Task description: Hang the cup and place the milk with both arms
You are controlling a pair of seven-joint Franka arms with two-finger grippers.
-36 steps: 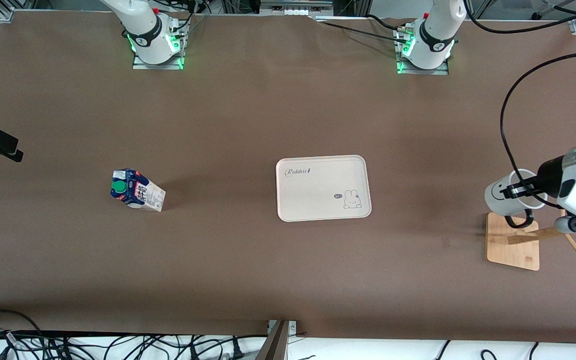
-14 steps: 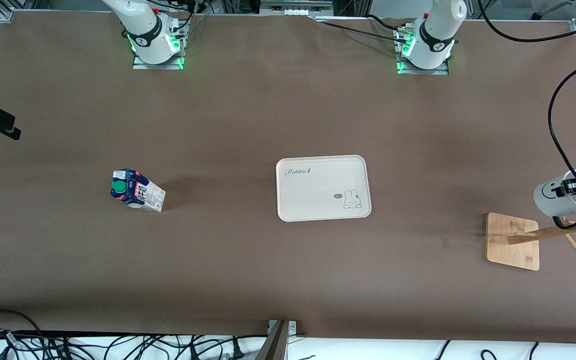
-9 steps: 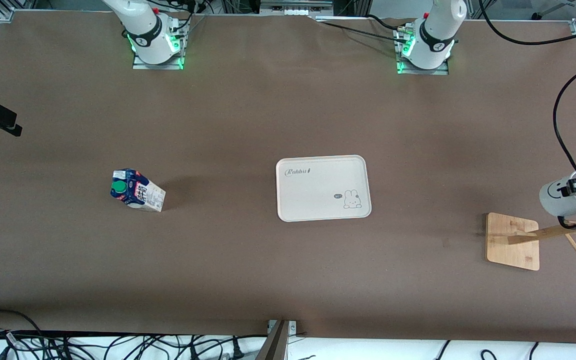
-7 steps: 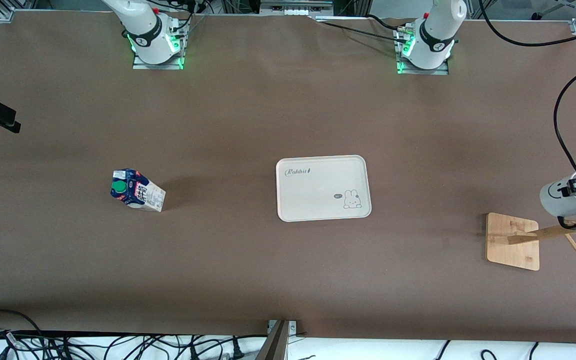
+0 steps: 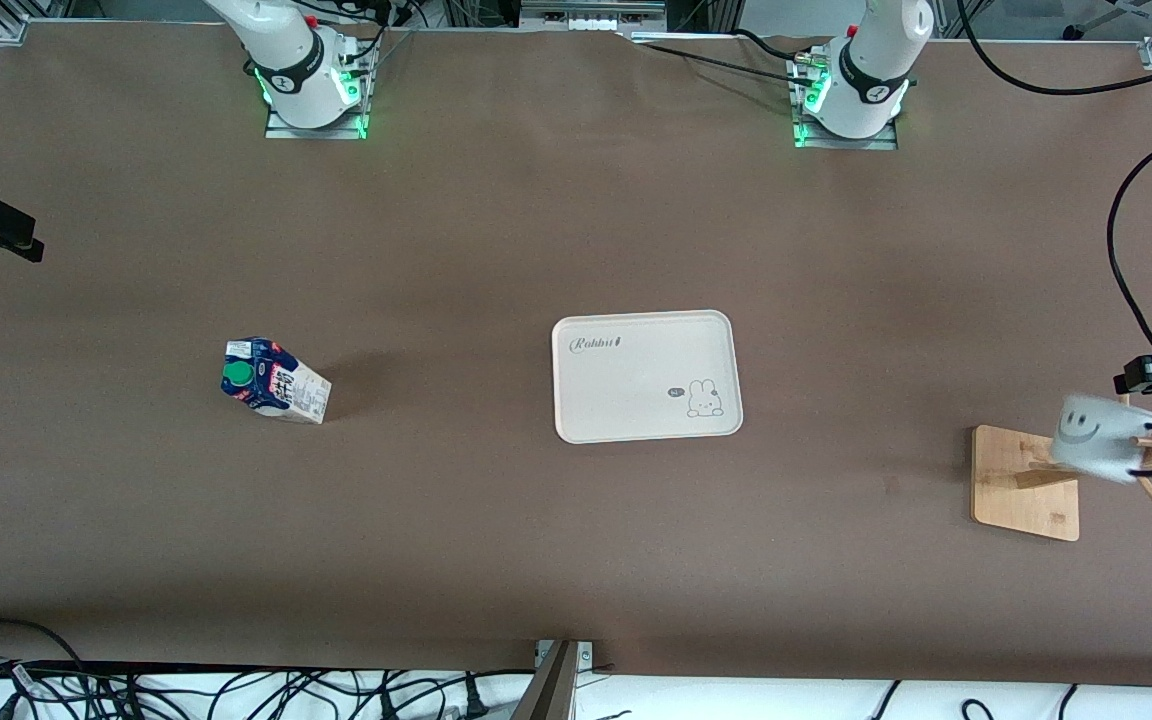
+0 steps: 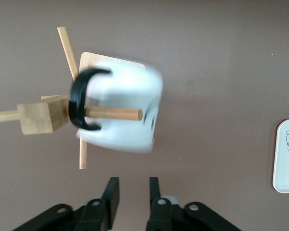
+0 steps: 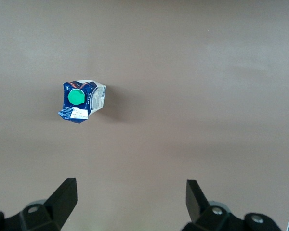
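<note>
Brown table (image 5: pixel 536 220): it holds a milk carton, a tray and a wooden rack.
Right gripper (image 7: pixel 130 185): it hangs over bare table at the right arm's end, at about 10 o'clock from the milk in the front view. Its jaws are spread very wide, and they hold nothing.
Milk (image 5: pixel 274 380) (image 7: pixel 81 101): it sits on the table at 9 o'clock from the tray, well apart from it. The blue top and green cap face up.
Tray (image 5: pixel 626 385) (image 6: pixel 286 159): it is pale and lies flat in the middle of the table.
Rack (image 5: pixel 1021 480) (image 6: pixel 36 118): its wooden base is at about 4 o'clock from the tray, at the left arm's end.
Cup (image 5: pixel 1096 440) (image 6: pixel 130 91): it hangs on a peg (image 6: pixel 115 114) of the rack. The black handle goes around the peg. The cup looks smeared.
Left gripper (image 5: pixel 1151 372) (image 6: pixel 133 182): it is in the air at about 1 o'clock from the cup and is not touching it. Its jaws are a little way apart, with nothing between them.
</note>
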